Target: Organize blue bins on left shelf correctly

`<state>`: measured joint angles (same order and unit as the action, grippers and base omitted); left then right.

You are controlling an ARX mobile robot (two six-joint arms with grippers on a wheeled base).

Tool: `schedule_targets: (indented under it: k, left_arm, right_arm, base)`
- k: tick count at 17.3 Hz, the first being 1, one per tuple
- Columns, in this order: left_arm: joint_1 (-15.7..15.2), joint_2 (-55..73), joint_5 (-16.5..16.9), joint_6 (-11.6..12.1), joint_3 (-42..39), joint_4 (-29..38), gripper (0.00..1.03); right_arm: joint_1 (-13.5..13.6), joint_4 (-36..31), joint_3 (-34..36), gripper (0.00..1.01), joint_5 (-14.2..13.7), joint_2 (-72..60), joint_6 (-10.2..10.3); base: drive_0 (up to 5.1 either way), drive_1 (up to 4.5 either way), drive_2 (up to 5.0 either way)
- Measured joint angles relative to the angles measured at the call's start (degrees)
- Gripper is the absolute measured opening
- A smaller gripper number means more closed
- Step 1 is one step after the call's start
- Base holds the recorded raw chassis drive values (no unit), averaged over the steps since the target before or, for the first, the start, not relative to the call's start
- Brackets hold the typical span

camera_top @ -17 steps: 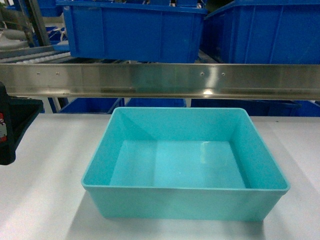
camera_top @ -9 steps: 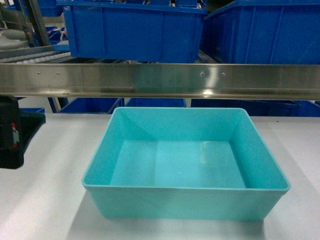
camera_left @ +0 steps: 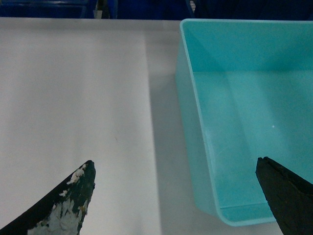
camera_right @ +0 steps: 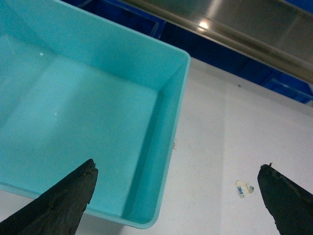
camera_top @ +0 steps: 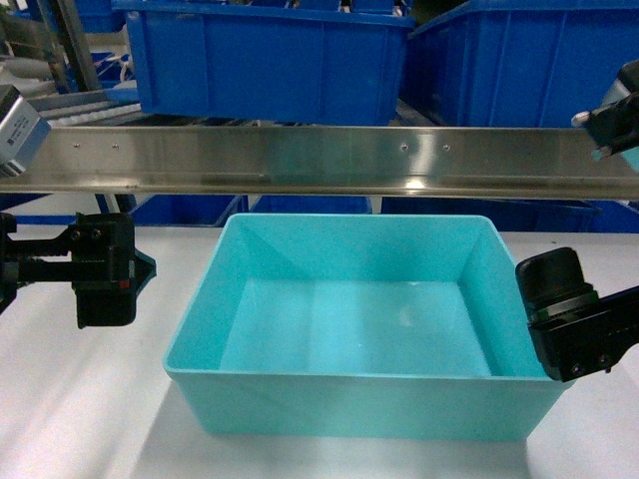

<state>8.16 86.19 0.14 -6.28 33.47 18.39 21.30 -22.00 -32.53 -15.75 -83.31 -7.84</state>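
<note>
Head view: turquoise bin (camera_top: pixel 369 329) empty on desk (camera_top: pixel 80 399), below shelf rail (camera_top: pixel 319 160). Left gripper (camera_left: pixel 176 200) and right gripper (camera_right: pixel 176 200) spread wide, still short of side walls. Advice: close evenly on both rims.

The head camera faces forward, slanting down at the turquoise bin (camera_top: pixel 369 324). Each wrist camera looks down, close, past its own hand, sharing that bin.

Left pincer (camera_left: pixel 178 196): black tapered fingers, one tip's coating flaked white. Right pincer (camera_right: pixel 178 196): black, intact; screws on housing.
</note>
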Motion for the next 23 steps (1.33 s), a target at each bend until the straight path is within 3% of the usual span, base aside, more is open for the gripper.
schedule_targets:
  k: [5, 7, 9, 23]
  left_arm:
    - [0.52, 0.11, -0.61, -0.85, 0.07, -0.63, 0.98]
    - [1.77, 6.34, 0.22, -1.25, 3.98, -2.71, 0.98]
    - [3.32, 11.72, 0.28, -1.2, 8.46, -2.51, 0.98]
    - [5.64, 21.94, -0.81, 0.79, 14.1, -1.25, 0.98]
  right_arm:
    - [-0.04, 0.17, -0.28, 0.98, 0.22, -0.9, 0.98]
    - [-1.42, -3.87, -1.73, 0.98, -0.15, -7.13, 3.13]
    - [-1.81, -3.26, -3.02, 0.98, 0.28, -14.21, 4.87]
    - [-1.7, 1.79, -12.52, 0.98, 1.81, -21.81, 7.39]
  base:
    - [0.0, 0.0, 0.0]
    - [0.0, 0.0, 0.0]
    - [0.0, 0.0, 0.0]
    - [0.0, 0.0, 0.0]
